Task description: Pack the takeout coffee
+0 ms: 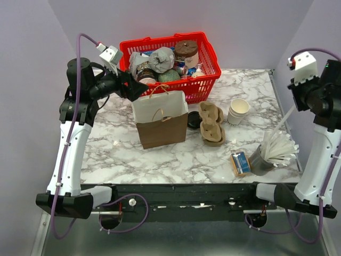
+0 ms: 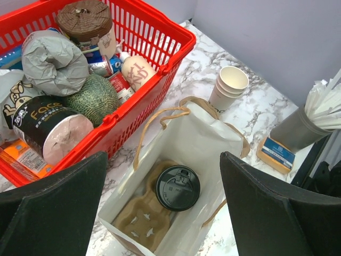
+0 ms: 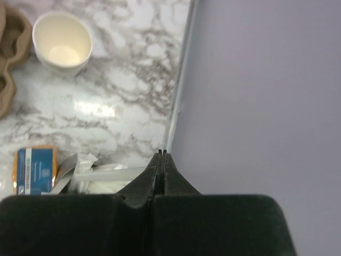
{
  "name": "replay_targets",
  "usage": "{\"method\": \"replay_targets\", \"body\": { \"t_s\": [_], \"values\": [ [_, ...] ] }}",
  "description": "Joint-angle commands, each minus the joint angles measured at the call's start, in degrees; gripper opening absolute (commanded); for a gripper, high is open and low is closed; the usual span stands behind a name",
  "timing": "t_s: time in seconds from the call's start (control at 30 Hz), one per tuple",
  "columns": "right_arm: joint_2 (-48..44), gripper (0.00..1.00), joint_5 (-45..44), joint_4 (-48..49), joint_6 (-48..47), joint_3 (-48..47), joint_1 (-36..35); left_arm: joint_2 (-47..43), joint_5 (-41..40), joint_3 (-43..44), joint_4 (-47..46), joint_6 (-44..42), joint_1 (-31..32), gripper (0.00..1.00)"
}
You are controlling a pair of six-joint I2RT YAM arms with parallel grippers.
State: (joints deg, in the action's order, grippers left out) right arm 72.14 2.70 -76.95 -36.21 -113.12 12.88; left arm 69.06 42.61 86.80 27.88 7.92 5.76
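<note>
Jaws: the left gripper (image 2: pixel 162 160) holds them wide apart with nothing between, above the paper bag (image 2: pixel 213 138); the right gripper (image 3: pixel 161 154) has them pressed together on a white straw, near the table (image 3: pixel 106 106) edge.
Takeout coffee (image 2: pixel 178 187): upright inside the bag, seated in a cardboard carrier (image 2: pixel 139 218); only its black lid shows.
Handling: probably light, thin-walled and easily crushed; the lid looks smooth and could pop off. Better to grip the wall under the lid.
Red basket (image 2: pixel 151 88): melon (image 2: pixel 93 98), brown-lidded tub (image 2: pixel 85 21), can (image 2: pixel 101 65), wrapped packet (image 2: pixel 53 56).
</note>
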Motion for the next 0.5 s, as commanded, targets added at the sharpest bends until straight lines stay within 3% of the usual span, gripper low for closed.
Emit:
{"method": "replay_targets", "body": {
  "t_s": [0.0, 0.1, 0.33, 0.47],
  "values": [
    [1.9, 0.01, 6.8, -10.5, 0.5, -10.3, 0.5, 1.3, 2.1, 3.0, -2.0, 0.8, 0.6, 0.93],
    [2.7, 0.01, 16.8, -9.1, 0.5, -16.1, 0.5, 2.1, 1.5, 4.4, -1.5, 0.6, 0.6, 0.94],
    [4.3, 0.01, 39.5, 0.7, 7.9, -18.1, -0.6, 3.9, -3.5, 8.0, 3.6, -4.6, 0.6, 0.94],
    [6.7, 0.01, 42.7, 8.3, 13.3, -20.8, -6.4, 4.6, -6.8, 9.7, 9.0, -7.6, 0.6, 0.94]
  ]
}}
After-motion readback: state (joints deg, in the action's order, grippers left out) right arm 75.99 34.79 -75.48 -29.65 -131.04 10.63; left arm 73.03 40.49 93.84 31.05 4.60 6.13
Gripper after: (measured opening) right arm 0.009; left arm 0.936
